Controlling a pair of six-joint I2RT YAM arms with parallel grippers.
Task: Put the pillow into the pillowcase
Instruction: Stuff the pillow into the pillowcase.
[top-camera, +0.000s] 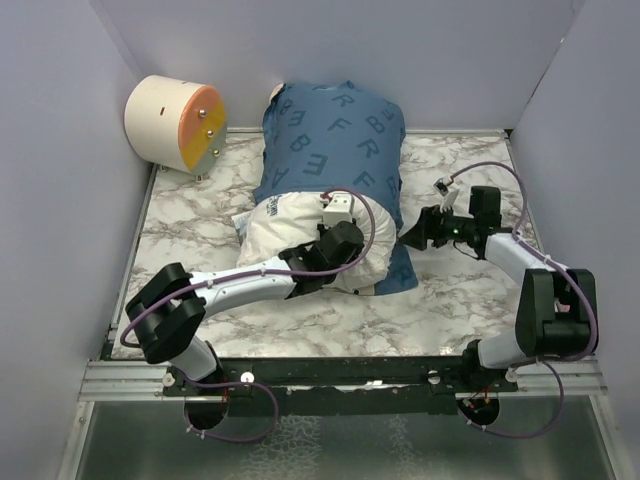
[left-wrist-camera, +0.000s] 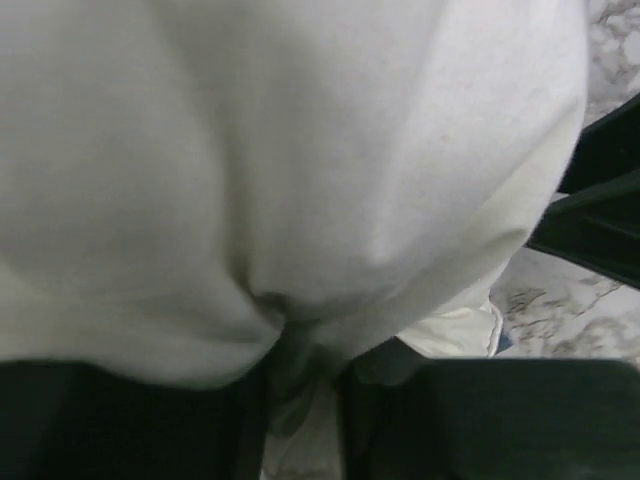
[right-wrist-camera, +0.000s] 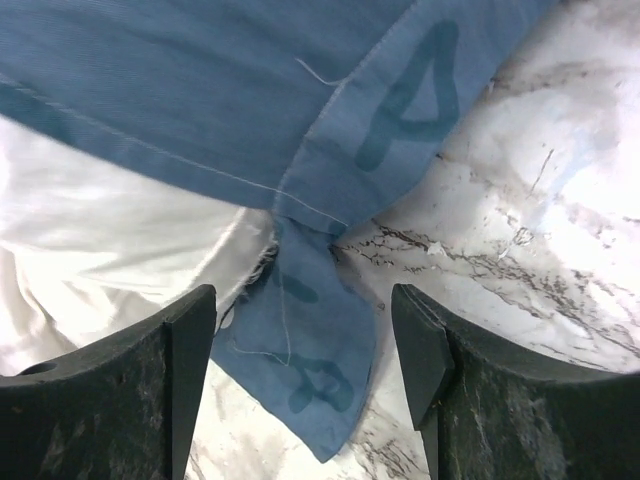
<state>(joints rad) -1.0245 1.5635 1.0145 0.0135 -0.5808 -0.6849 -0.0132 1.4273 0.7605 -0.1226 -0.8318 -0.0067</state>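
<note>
From above I see the pillow (top-camera: 300, 235) mostly inside the pillowcase (top-camera: 335, 135) on the marble desk (top-camera: 470, 310), its white near end bulging out. My left gripper (top-camera: 335, 245) presses into that end. At the left wrist, the fingers (left-wrist-camera: 130, 420) pinch a fold of pillow. At the right wrist, the right gripper (right-wrist-camera: 303, 345) stands wide, straddling the pillowcase's corner without gripping it.

The plump white stuffed pillow (top-camera: 300, 235) is plain white. The large blue fabric pillowcase (top-camera: 335, 135) carries darker blue letters. The flat tabletop (top-camera: 450, 310) is white marble veined in grey. The cream cylinder (top-camera: 165, 120) has an orange face with yellow dots. Both arms are white and black.
</note>
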